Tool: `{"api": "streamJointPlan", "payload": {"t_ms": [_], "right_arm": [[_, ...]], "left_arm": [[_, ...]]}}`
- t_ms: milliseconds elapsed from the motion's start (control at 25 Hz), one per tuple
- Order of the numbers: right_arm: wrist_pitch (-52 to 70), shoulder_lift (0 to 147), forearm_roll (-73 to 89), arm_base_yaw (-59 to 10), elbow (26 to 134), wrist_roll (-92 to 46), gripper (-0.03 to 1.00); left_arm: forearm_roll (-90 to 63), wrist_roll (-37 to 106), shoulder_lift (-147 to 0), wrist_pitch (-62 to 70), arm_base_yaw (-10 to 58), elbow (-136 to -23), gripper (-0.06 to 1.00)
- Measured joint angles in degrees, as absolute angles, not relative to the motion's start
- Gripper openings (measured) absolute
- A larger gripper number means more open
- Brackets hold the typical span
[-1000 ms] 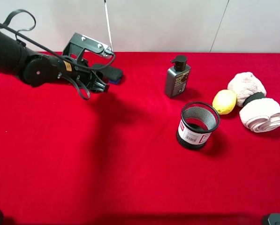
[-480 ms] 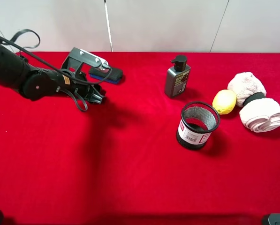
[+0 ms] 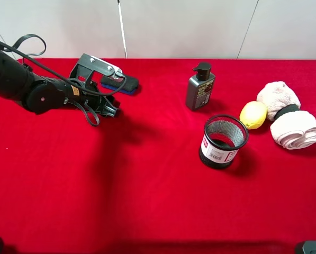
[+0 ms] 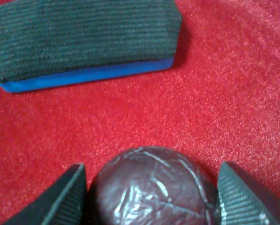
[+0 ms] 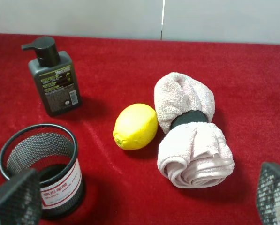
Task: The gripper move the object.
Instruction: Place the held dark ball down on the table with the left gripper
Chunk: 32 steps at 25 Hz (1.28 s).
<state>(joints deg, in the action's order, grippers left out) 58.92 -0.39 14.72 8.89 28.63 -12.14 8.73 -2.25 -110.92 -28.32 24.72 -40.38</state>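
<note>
The left end effector (image 4: pixel 152 193) seems closed around the small dark maroon crackled ball (image 4: pixel 149 180), low by the red cloth counter (image 4: pixel 233 84), just beside the black-and-blue eraser (image 4: pixel 83 42). Squeeze evenly across its middle and steer clear of that eraser.

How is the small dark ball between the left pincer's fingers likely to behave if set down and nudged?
The ball is round, so it would probably roll across the red cloth. Its glossy, crackled skin may slip against the ribbed fingers.

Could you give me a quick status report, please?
Left gripper shut on dark ball. Right gripper open, empty. Blue-based eraser just ahead of ball, apart.
</note>
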Motion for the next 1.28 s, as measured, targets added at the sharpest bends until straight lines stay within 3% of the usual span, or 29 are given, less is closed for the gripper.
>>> {"api": "streamJointPlan", "payload": {"t_ms": [800,1280], "right_arm": [[58.9,-0.4,14.7,8.9,28.6,-12.1,0.69],[58.9,-0.4,14.7,8.9,28.6,-12.1,0.69]], "left_arm": [[8.7,-2.3,-110.9,-28.9,24.6,-40.4,0.58],[8.7,-2.3,-110.9,-30.1,24.6,-40.4,0.81]]}}
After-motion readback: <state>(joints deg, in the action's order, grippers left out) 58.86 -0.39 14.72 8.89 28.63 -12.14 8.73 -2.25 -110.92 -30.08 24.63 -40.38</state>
